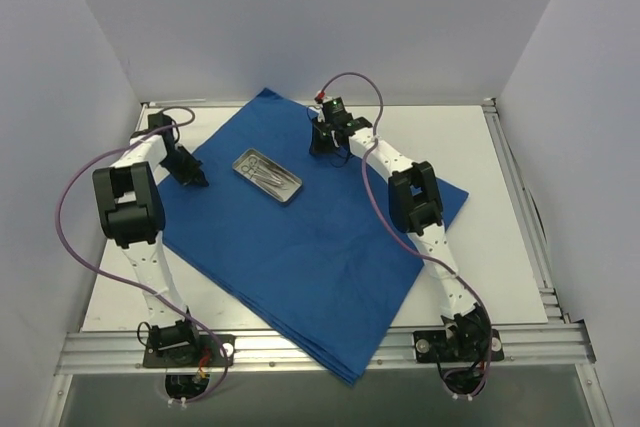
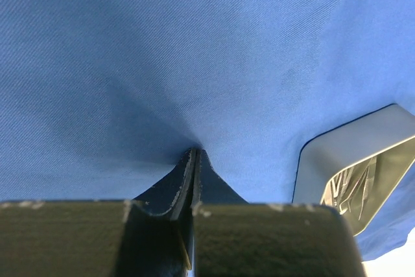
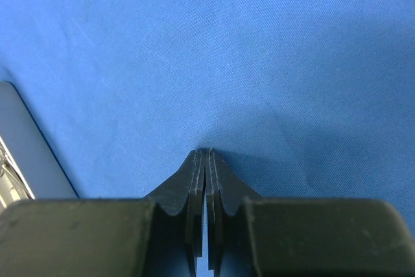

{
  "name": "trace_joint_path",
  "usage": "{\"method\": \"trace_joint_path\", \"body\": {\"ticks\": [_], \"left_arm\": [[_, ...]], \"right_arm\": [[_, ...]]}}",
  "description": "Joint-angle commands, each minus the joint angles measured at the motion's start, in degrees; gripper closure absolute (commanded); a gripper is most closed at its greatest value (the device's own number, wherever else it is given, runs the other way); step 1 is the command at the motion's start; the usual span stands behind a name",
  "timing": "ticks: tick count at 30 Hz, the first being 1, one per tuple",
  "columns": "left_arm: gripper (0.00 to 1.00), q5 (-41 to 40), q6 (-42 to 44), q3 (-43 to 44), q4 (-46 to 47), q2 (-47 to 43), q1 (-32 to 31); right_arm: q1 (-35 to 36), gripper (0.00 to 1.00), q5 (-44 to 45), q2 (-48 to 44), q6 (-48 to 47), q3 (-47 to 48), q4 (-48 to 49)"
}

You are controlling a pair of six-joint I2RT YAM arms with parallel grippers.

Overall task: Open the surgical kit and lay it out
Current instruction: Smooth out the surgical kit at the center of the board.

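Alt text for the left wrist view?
Left gripper, shut, has its tips at the blue cloth wrap that fills the frame. At lower right, a corner of the shiny metal tray rests on the cloth, silver instruments inside.

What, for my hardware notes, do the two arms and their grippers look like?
Both the left arm and right arm have white links with black joints. A purple cable loops along each. The left gripper and right gripper are black, with flat, scuffed fingers. A green light marks the right wrist.

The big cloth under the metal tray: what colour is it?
Plain royal blue cloth; the top external view shows it best.
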Motion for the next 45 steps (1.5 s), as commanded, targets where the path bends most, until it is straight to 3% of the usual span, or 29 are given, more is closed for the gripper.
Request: {"method": "trace_joint_path", "body": {"ticks": [1, 24, 30, 34, 39, 40, 45], "left_arm": [[0.98, -7.7, 0.1, -6.8, -1.3, 1.5, 2.1], [0.98, -1.5, -0.2, -19.1, -0.6, -6.2, 7.4], [0.98, -1.1, 0.3, -22.5, 0.9, -8.0, 8.8], [0.98, -1.2, 1.5, -20.7, 1.6, -10.1, 9.1], [0.98, -3.6, 3.6, -17.8, 1.1, -16.1, 7.4], [0.93, -4.5, 3.8, -17.4, 1.0, -17.2, 6.8], [0.83, -6.2, 4.1, -15.9, 1.6, -22.3, 2.4]], "right_arm": [[0.9, 1.0, -1.7, 5.8, -1.1, -0.1, -8.2], [1.0, 1.0, 0.3, -4.4, -1.3, -22.1, -3.1], [0.6, 1.0, 1.4, -6.3, -2.4, -25.3, -1.2], [0.6, 1.0, 2.7, -6.5, -3.9, -22.6, -0.5], [0.3, 0.81, 5.4, -11.3, -5.1, -17.6, -1.0], [0.3, 0.8, 6.2, -12.8, -5.3, -17.8, -1.1], [0.7, 0.69, 4.0, -26.2, -5.0, -27.5, -0.4]]}}
